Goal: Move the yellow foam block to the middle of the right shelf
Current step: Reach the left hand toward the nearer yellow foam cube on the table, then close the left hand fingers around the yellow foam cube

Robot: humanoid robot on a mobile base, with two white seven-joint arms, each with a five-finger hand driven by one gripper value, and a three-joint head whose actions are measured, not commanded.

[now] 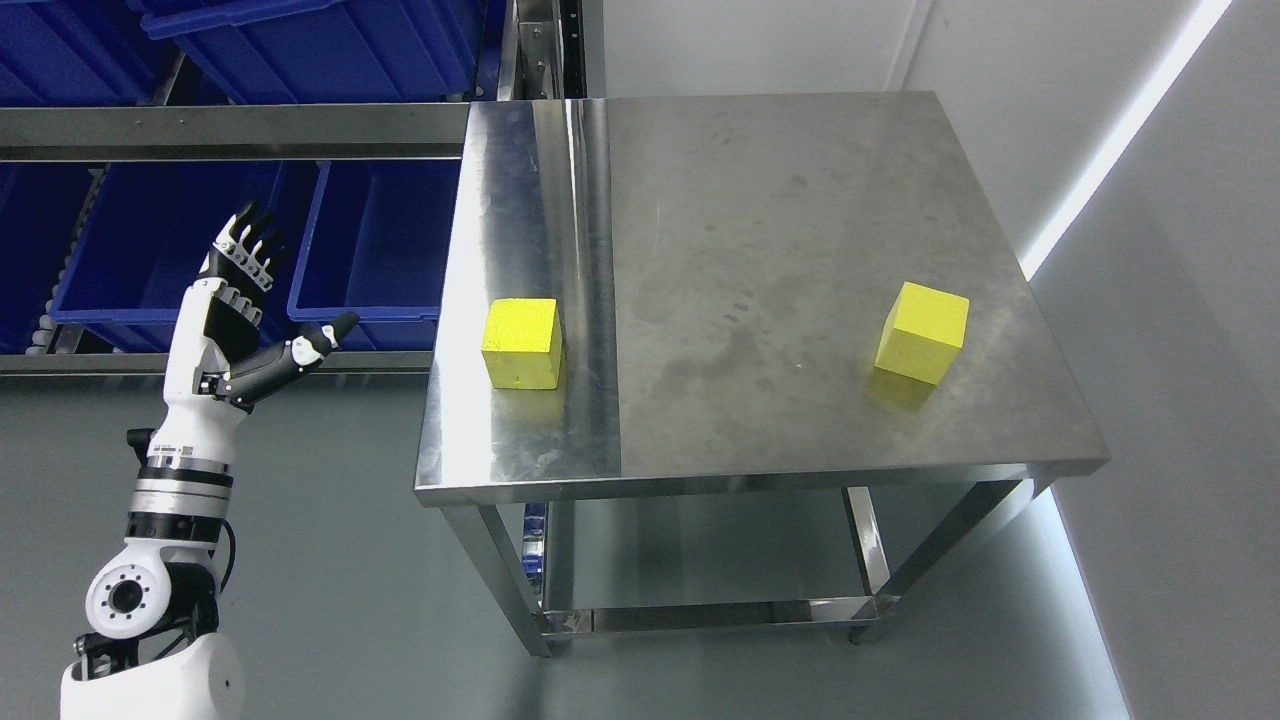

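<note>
Two yellow foam blocks rest on the steel table [780,250]. One block [522,343] sits near the table's left edge toward the front. The other block [923,332] sits near the right edge, turned slightly. My left hand [262,300] is raised off the table's left side, over the floor in front of the shelf, fingers spread and thumb out, holding nothing. It is well left of the nearer block and apart from it. My right hand does not show.
A metal shelf rack [230,132] with blue bins [375,250] stands at the back left. A white wall [1180,300] runs close along the table's right side. Grey floor lies between my arm and the table.
</note>
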